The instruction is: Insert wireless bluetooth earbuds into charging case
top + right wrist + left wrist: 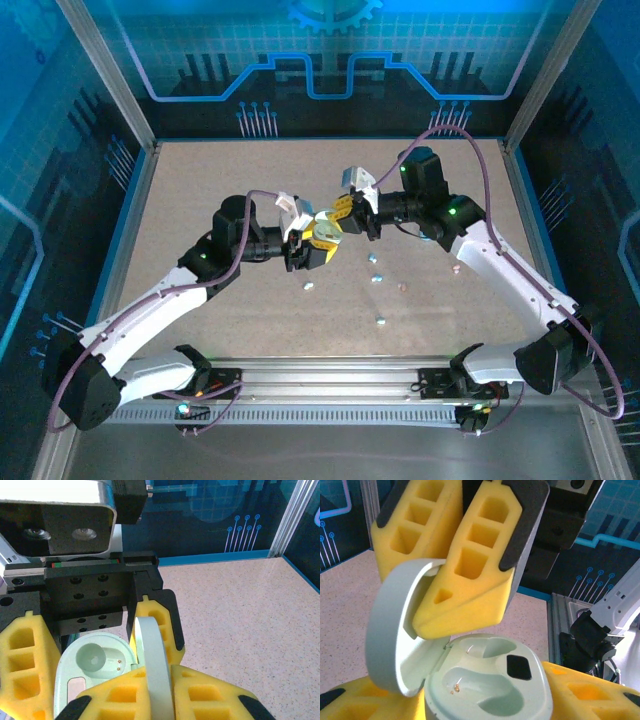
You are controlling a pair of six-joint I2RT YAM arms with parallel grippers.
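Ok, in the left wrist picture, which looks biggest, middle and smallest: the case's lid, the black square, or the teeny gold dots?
1. lid of the charging case, flipped open.
2. black square on the case's top face.
3. gold dots, specks down in a socket.
No two look close in size.

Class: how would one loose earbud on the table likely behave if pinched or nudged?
The earbuds look tiny and rounded, so one would probably roll or skid when nudged. Being so small, it likely weighs little and could squirt from a pinch.
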